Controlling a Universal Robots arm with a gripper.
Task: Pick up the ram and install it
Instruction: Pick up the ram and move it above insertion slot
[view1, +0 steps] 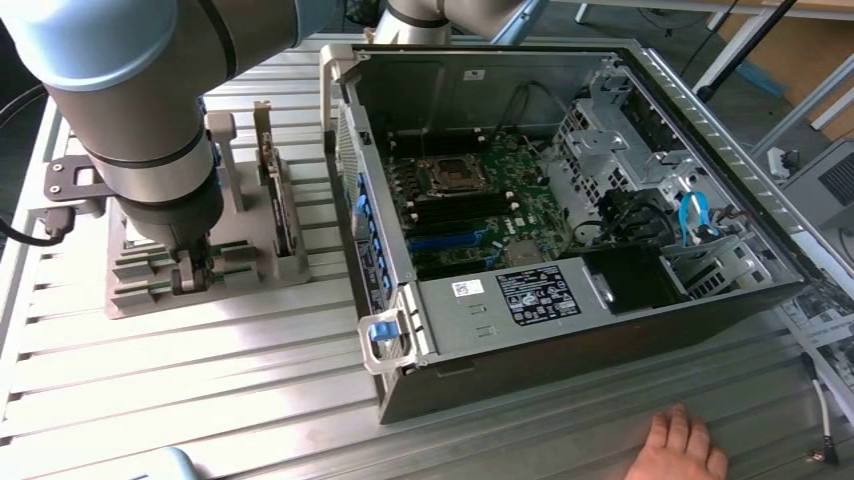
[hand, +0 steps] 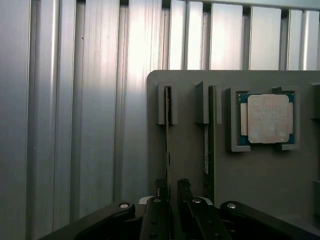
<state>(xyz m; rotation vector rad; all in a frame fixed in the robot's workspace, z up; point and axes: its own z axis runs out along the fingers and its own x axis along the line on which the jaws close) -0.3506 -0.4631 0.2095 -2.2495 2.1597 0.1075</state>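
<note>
You have the gripper (hand: 171, 189) down over the grey holder (hand: 260, 175), its jaws set narrow on either side of the ram (hand: 168, 140) with a thin dark gap showing on one side, so it brackets the stick and has not clamped it. The ram stands on edge in the holder's outermost slot, the one nearest the holder's edge and the bare slatted aluminium table (hand: 100, 125). The second stick (hand: 210, 145) stands in the holder's next slot, parallel and near, and carries a pale sticker too small to read. Beyond it, in a square pocket of the same holder, lies the processor (hand: 267, 119), its silver lid showing no print you can make out. In the exterior view the arm (view1: 134, 110) comes straight down onto the holder, and the dark expansion card (view1: 276, 215) stands upright at the holder's side towards the exterior view's right. Further that way from the holder sits the open computer case (view1: 441, 375), motherboard (view1: 494, 200) exposed; its black label (view1: 541, 295) has white print and symbols, and a white sticker (view1: 465, 288) sits beside it, neither legible. A person's hand (view1: 683, 445) rests on the table well apart from the holder, past the case.
</note>
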